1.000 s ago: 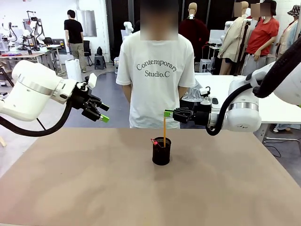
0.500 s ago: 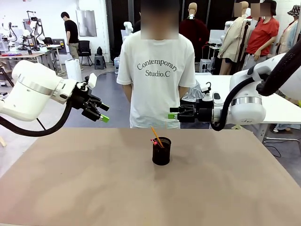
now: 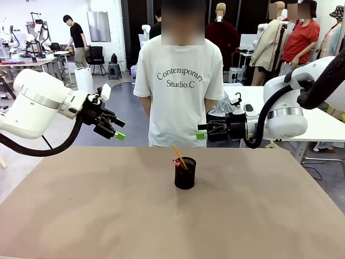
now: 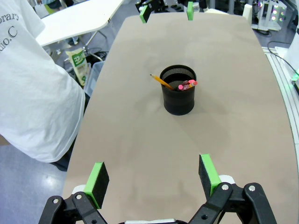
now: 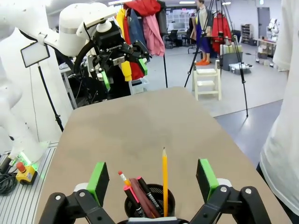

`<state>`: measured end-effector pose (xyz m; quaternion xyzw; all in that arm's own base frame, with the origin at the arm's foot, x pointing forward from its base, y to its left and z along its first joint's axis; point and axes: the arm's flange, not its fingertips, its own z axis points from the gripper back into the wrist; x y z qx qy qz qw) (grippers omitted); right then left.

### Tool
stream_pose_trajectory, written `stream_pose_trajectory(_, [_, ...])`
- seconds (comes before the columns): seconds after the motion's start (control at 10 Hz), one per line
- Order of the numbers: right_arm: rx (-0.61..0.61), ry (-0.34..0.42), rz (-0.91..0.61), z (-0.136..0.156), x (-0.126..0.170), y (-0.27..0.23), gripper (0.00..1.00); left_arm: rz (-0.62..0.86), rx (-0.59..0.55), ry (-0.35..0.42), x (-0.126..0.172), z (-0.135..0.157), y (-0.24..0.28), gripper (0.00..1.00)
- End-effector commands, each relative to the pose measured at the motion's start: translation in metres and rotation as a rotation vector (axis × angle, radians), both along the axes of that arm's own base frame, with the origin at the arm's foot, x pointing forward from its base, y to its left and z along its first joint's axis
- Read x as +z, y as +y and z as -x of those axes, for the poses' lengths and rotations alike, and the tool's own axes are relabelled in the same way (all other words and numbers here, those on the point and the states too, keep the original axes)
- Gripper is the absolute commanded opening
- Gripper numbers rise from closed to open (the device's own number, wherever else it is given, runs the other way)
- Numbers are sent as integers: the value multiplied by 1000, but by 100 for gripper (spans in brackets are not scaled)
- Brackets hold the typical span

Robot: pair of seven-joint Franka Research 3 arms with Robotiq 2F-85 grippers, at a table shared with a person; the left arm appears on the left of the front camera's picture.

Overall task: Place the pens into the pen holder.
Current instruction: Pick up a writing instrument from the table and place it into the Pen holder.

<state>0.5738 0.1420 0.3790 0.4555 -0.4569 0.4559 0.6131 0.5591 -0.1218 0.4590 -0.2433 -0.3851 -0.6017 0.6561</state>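
- Right pincer (image 3: pixel 200 133) hanging with jaws wide and empty, above and just behind the pen holder (image 3: pixel 185 172).
- Standing upright near the middle of the bench (image 3: pixel 259 216), holding all the pens.
- Orange-yellow pencil (image 3: pixel 179 156) leaning out over the rim, tilting left in the front view; reddish-brown pencil (image 5: pixel 138 192) and black pen (image 5: pixel 150 194) resting lower inside.
- Left pincer (image 3: pixel 119 129) hovering well apart at the far left edge, jaws likewise spread, gripping nothing.
- Person (image 3: pixel 179 86) standing behind the far edge.
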Motion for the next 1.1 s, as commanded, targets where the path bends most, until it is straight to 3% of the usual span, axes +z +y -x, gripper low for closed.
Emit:
stream_pose_trajectory(0.0, [1, 6, 74, -4, 14, -4, 100, -4, 1, -1, 0, 0, 1, 100])
stream_pose_trajectory(0.1, [0, 0, 0, 0, 0, 0, 100, -4, 1, -1, 0, 0, 1, 100])
stream_pose_trajectory(0.3, [1, -4, 23, 0, 3, -2, 100, -4, 1, -1, 0, 0, 1, 100])
stream_pose_trajectory(0.6, [74, 24, 219, 4, 25, -21, 100, -4, 1, -1, 0, 0, 1, 100])
stream_pose_trajectory(0.8, [61, 3, 304, 3, 40, -36, 100, -4, 1, -1, 0, 0, 1, 100])
stream_pose_trajectory(1.0, [56, 33, 436, 8, 49, -54, 100, -4, 1, -1, 0, 0, 1, 100])
